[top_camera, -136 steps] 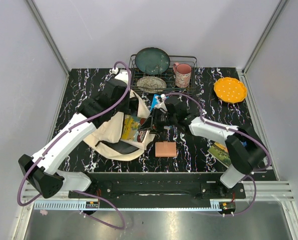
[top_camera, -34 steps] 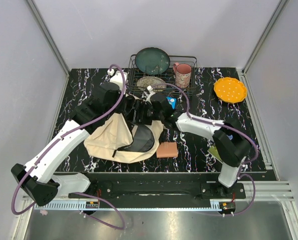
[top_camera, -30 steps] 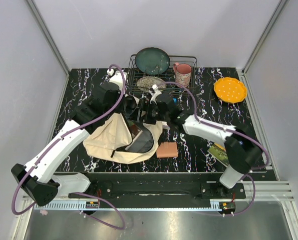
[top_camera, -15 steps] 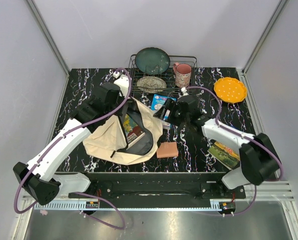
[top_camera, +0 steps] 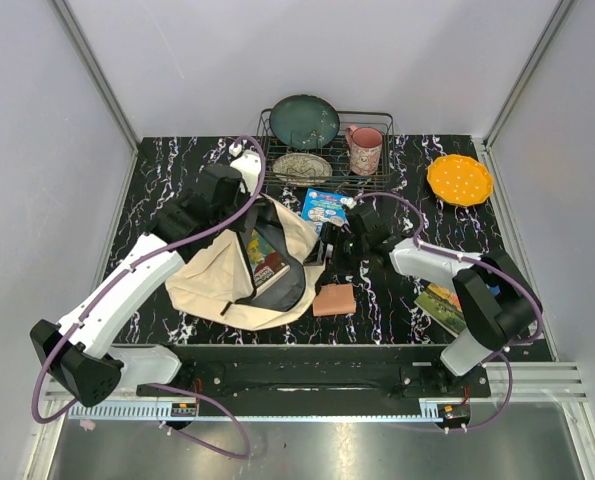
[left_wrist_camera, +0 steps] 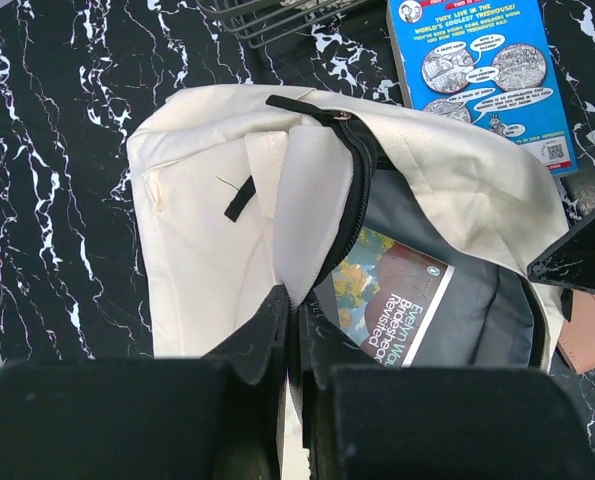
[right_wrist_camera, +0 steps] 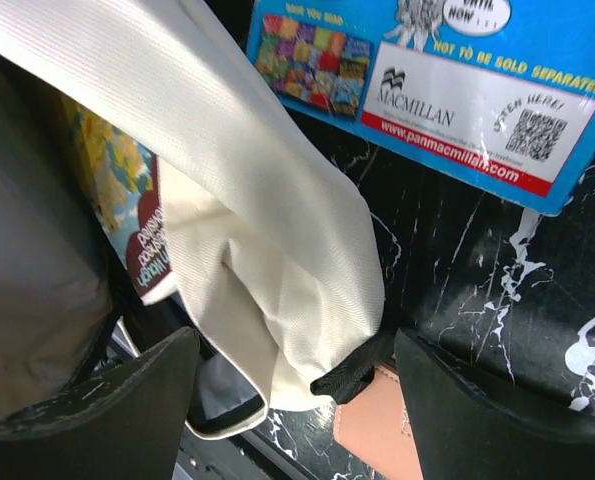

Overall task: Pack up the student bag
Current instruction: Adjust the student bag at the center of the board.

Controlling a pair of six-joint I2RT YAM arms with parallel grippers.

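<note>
The student bag [top_camera: 212, 275], a cream canvas backpack with black lining, lies left of centre with its zipper mouth held up and open. My left gripper [top_camera: 252, 215] is shut on the cream edge of the mouth [left_wrist_camera: 295, 300]. A paperback [left_wrist_camera: 392, 300] lies inside the student bag [left_wrist_camera: 207, 200]. My right gripper [top_camera: 329, 250] is open at the bag's right side. Its fingers straddle a cream flap [right_wrist_camera: 267, 250] and a black strap end without closing on them.
A blue book [top_camera: 324, 207] lies flat between the bag and the wire dish rack [top_camera: 381, 180], which holds plates and a pink mug [top_camera: 365, 150]. A pink case [top_camera: 331, 298] sits by the bag's right corner. There is a yellow plate [top_camera: 459, 180] at the back right and a green book [top_camera: 442, 305] near the right base.
My right gripper has drawn back to the right, out of the bag's mouth. The paperback now lies inside the bag. The blue book now lies uncovered by the rack. My left gripper keeps its hold.
</note>
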